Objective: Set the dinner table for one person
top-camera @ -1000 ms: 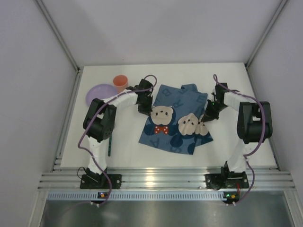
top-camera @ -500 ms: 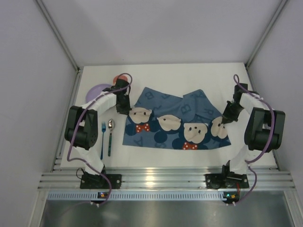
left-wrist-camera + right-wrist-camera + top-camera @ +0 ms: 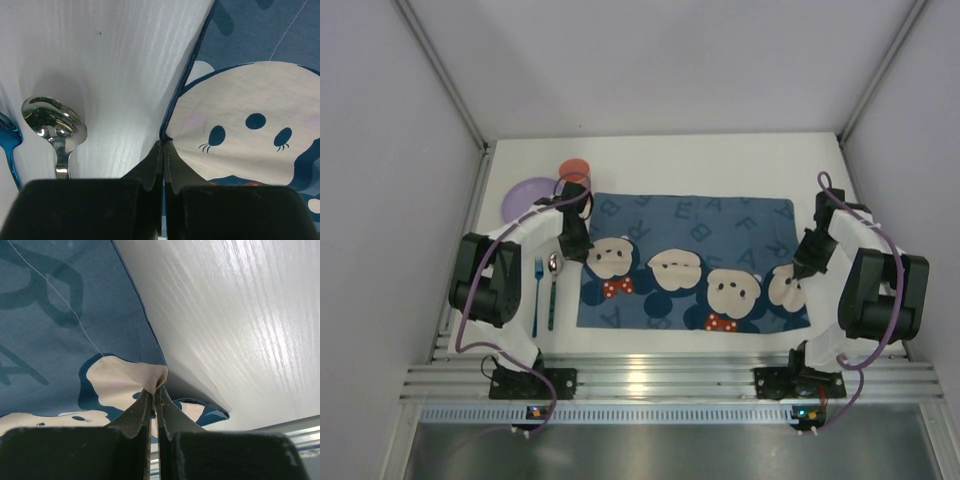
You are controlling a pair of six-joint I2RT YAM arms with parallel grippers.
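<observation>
The blue bear-print placemat [image 3: 695, 262] lies spread across the white dinner table [image 3: 720, 160]. My left gripper [image 3: 574, 250] is shut on the placemat's left edge; the left wrist view shows its jaws [image 3: 164, 150] pinching the hem beside a bear face [image 3: 250, 130]. My right gripper [image 3: 803, 263] is shut on the right edge, with the cloth [image 3: 125, 375] bunched between its jaws [image 3: 154, 390]. A silver spoon [image 3: 552, 288] and a blue fork [image 3: 536, 295] lie just left of the placemat. The spoon bowl [image 3: 54, 120] shows in the left wrist view.
A purple plate [image 3: 528, 198] and an orange cup [image 3: 574, 171] stand at the back left, close behind my left arm. White walls enclose the table on three sides. A metal rail [image 3: 670, 378] runs along the near edge.
Both grippers have pulled apart and toward the near edge, stretching the crumpled placemat out flat and wide. The spoon and fork became visible as the left arm moved.
</observation>
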